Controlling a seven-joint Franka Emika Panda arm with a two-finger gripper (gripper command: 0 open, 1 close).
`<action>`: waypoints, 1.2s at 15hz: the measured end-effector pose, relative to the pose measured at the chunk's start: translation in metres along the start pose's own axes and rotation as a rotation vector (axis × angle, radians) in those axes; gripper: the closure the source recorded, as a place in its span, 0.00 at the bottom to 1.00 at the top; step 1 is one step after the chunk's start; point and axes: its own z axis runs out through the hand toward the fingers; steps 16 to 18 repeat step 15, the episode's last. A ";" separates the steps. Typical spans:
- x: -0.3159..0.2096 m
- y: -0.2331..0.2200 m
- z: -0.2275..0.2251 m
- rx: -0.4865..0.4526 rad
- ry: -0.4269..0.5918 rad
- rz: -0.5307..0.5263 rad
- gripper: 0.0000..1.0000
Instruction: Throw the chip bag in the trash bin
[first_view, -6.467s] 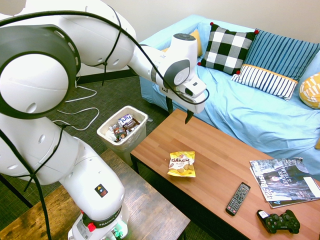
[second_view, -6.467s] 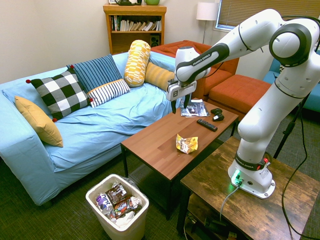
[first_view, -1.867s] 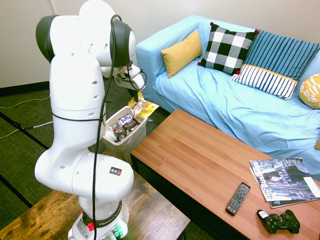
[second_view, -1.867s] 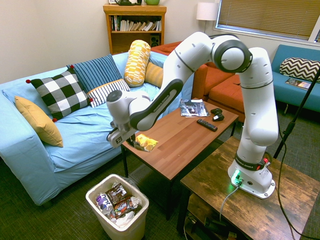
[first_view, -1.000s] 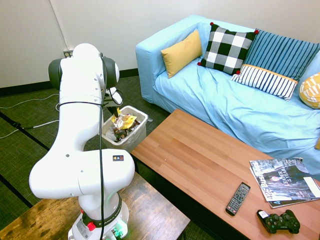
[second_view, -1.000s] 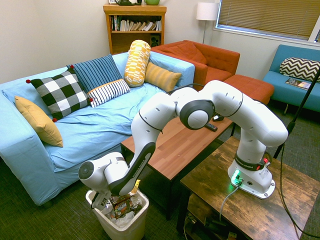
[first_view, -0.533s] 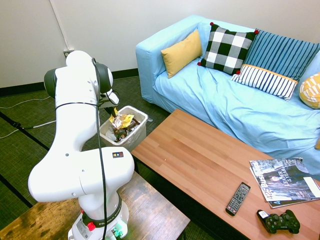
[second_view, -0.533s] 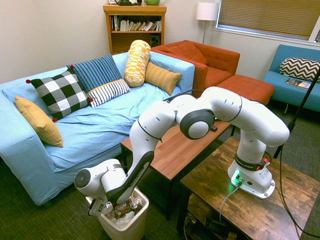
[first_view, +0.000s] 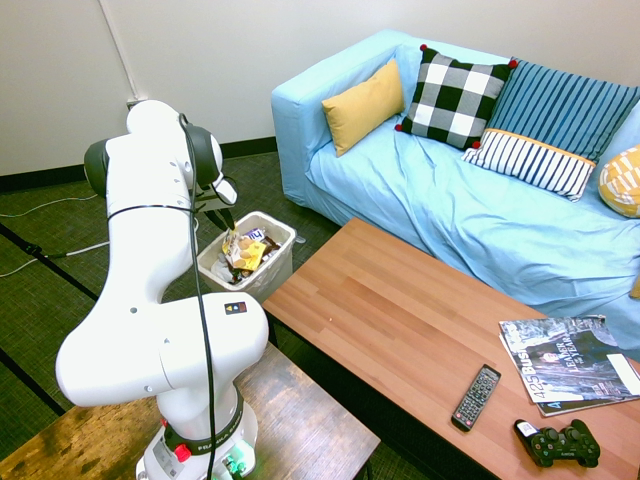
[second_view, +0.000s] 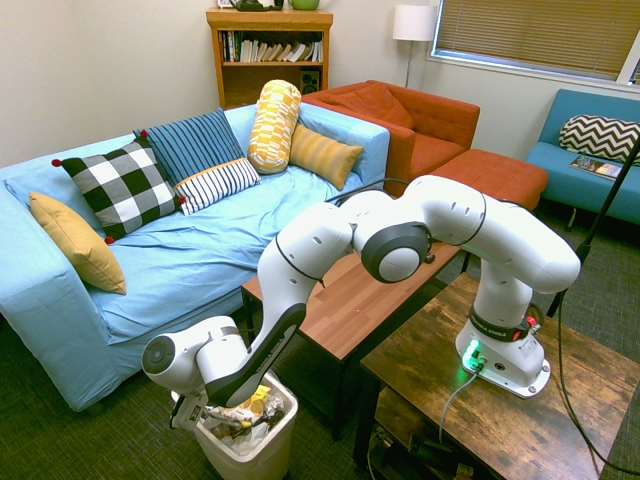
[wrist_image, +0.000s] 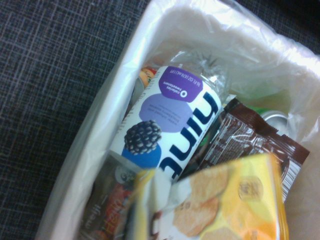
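Room: off-white walls and dark carpet, with a blue-covered sofa (first_view: 440, 190) along the far side.
Coffee table: a long wooden top (first_view: 380, 310) in front of the sofa, carrying magazines (first_view: 568, 362), a game controller (first_view: 558, 443) and a remote (first_view: 476, 398) toward its right end.
Arm: the white arm (first_view: 150, 240) rises at the near left, bends over at its elbow and reaches down with its wrist over the bin's left side, from where the first exterior camera looks.
Trash bin: white, lined and well filled, the bin (first_view: 270, 288) stands on the carpet just left of the table.
Gripper: low at the bin's left side, the gripper (first_view: 226, 221) points down; I can't tell whether it is spread or still pinching the bag right below it.
Chip bag: the yellow bag (first_view: 246, 253) is inside the bin's mouth, above a hint bottle (wrist_image: 170, 115) and beside a brown wrapper (wrist_image: 242, 132).
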 end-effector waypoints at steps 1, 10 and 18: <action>0.004 0.001 0.001 -0.002 0.005 0.006 0.00; 0.115 0.057 -0.055 -0.009 0.214 0.212 0.00; 0.133 0.124 -0.098 -0.020 0.280 0.300 0.00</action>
